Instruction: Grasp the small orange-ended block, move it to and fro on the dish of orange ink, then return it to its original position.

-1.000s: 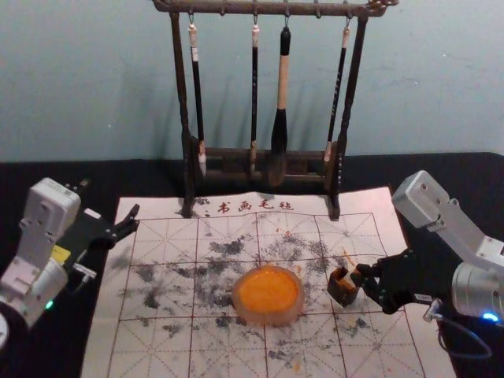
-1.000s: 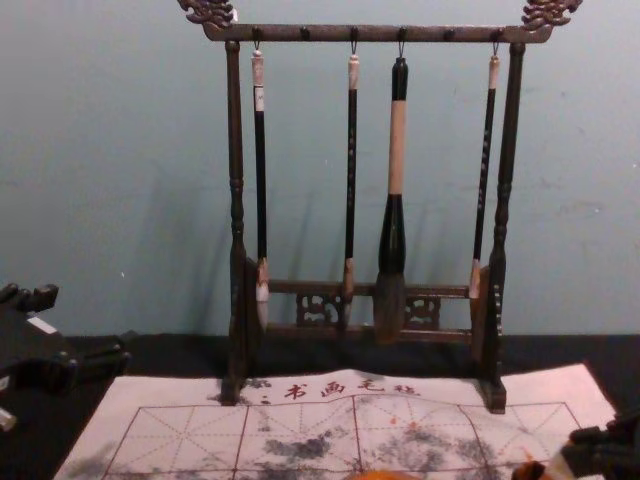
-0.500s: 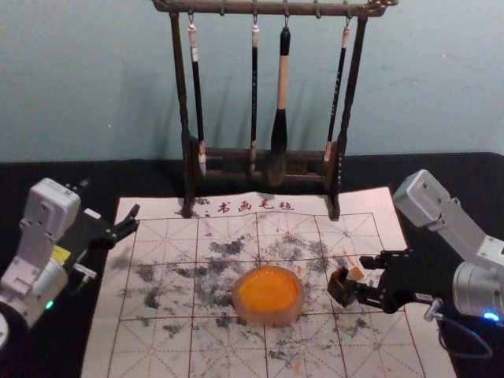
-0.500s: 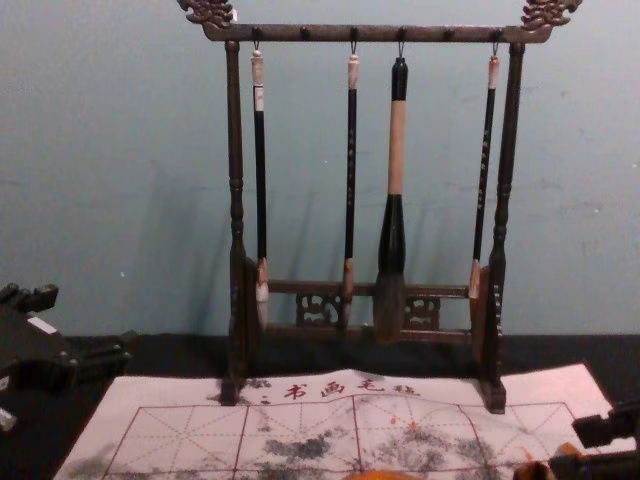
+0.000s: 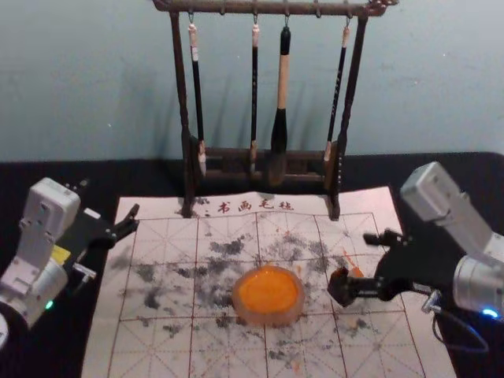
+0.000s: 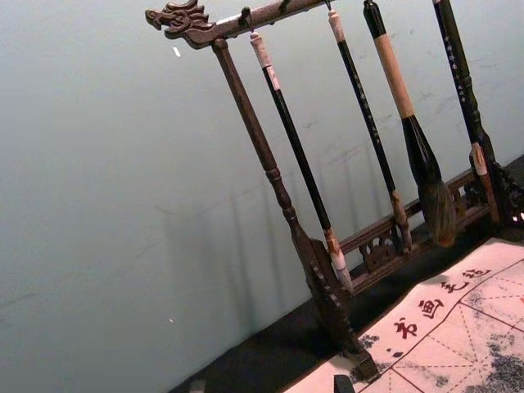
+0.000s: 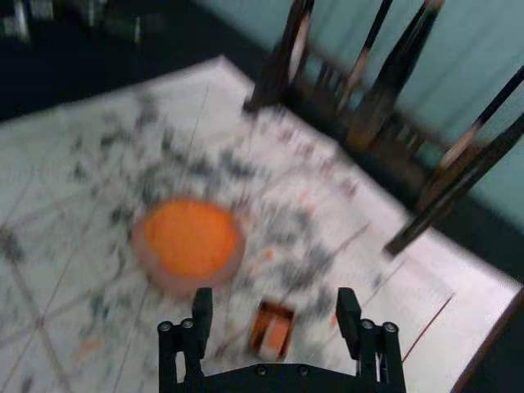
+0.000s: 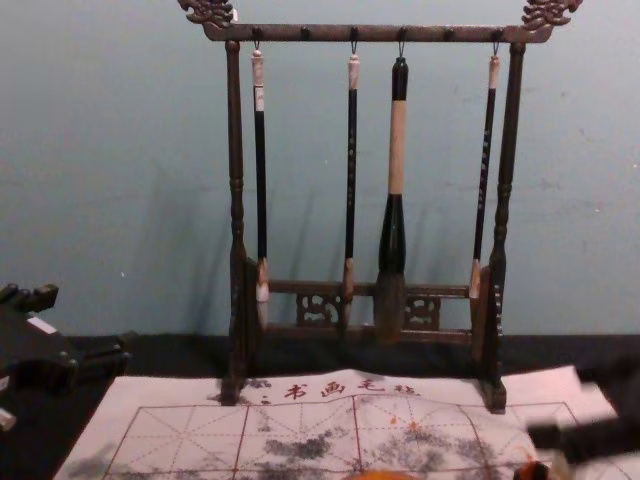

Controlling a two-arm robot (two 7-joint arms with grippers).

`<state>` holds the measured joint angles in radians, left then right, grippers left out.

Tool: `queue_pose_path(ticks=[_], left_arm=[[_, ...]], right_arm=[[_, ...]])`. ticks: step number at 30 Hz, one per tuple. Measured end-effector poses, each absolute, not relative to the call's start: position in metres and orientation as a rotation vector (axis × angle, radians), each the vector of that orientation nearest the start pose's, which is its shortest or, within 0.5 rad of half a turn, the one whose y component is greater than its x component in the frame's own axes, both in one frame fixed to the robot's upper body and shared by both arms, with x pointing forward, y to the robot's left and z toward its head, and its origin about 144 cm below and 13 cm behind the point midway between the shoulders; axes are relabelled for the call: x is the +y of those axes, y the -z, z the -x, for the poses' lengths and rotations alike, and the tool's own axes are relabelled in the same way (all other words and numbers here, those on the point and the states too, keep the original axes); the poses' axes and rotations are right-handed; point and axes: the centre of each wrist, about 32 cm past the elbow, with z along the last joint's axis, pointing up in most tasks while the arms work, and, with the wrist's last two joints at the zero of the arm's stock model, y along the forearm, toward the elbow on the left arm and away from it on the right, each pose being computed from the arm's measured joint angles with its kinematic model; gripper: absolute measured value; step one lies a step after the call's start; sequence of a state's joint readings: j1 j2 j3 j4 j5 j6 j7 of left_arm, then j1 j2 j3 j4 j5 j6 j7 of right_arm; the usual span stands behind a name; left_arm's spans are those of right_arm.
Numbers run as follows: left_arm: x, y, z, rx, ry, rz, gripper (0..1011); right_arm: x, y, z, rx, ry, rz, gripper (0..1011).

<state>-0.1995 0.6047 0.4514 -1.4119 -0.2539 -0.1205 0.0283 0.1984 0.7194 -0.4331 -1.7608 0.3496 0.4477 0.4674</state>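
Observation:
My right gripper (image 5: pixel 357 262) stands open at the right of the mat, its nearer finger overlapping the small dark box (image 5: pixel 339 285). In the right wrist view, the small block (image 7: pixel 276 334) with its orange end rests in the brown box (image 7: pixel 260 322), seen between the spread fingertips of the right gripper (image 7: pixel 273 301), which hold nothing. Left of the box lies the round dish of orange ink (image 5: pixel 268 293), also visible in the right wrist view as a dish (image 7: pixel 190 246). My left gripper (image 5: pixel 110 197) is parked open at the far left.
Behind the dish stands a dark wooden rack (image 5: pixel 342 150) with several hanging brushes (image 8: pixel 397 150). An ink-stained white mat (image 5: pixel 157 346) with a red grid covers the middle of the black table (image 5: pixel 47 177).
The right gripper has opened, letting go of the block at the box, and has drawn back slightly to the right. The left arm and the dish have stayed still.

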Motion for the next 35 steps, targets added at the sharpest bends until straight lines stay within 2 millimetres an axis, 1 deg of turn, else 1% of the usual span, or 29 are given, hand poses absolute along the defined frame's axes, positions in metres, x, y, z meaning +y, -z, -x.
queue_pose_path(ticks=[2, 3, 5, 6, 8, 9, 11, 12, 15, 16, 21, 25, 35], left_arm=[[0.310, -1.140, -0.489, -0.285, -1.248, -0.305, 1010], [0.310, -1.140, -0.489, -0.285, -1.248, -0.304, 1010], [0.310, -1.140, -0.489, -0.285, -1.248, -0.304, 1010], [0.310, -1.140, -0.489, -0.285, -1.248, -0.305, 1010], [0.310, -1.140, -0.489, -0.285, -1.248, -0.304, 1010], [0.310, -1.140, -0.489, -0.285, -1.248, -0.304, 1010], [0.310, -1.140, -0.489, -0.285, -1.248, -0.304, 1010], [0.310, -1.140, -0.489, -0.285, -1.248, -0.304, 1010], [0.310, -1.140, -0.489, -0.285, -1.248, -0.305, 1010], [0.310, -1.140, -0.489, -0.285, -1.248, -0.304, 1010], [0.310, -1.140, -0.489, -0.285, -1.248, -0.305, 1010], [0.310, -1.140, -0.489, -0.285, -1.248, -0.305, 1010], [0.310, -1.140, -0.489, -0.285, -1.248, -0.304, 1010]], right_arm=[[-0.284, -1.231, -0.470, -0.024, 0.752, 0.505, 901], [-0.284, -1.229, -0.467, -0.068, 0.782, 0.448, 951], [-0.284, -1.225, -0.464, -0.117, 0.821, 0.395, 981], [-0.283, -1.221, -0.461, -0.177, 0.869, 0.347, 1000], [-0.282, -1.213, -0.458, -0.230, 0.922, 0.305, 1002], [-0.280, -1.204, -0.457, -0.275, 0.974, 0.275, 1002], [-0.279, -1.194, -0.456, -0.309, 1.025, 0.256, 1002], [-0.278, -1.185, -0.457, -0.335, 1.068, 0.245, 1002], [-0.277, -1.170, -0.458, -0.344, 1.128, 0.239, 1002], [-0.276, -1.162, -0.459, -0.338, 1.157, 0.238, 1002], [-0.274, -1.139, -0.460, -0.299, 1.217, 0.257, 1002], [-0.271, -1.130, -0.461, -0.277, 1.243, 0.280, 1002], [-0.272, -1.133, -0.461, -0.285, 1.236, 0.276, 1002]])
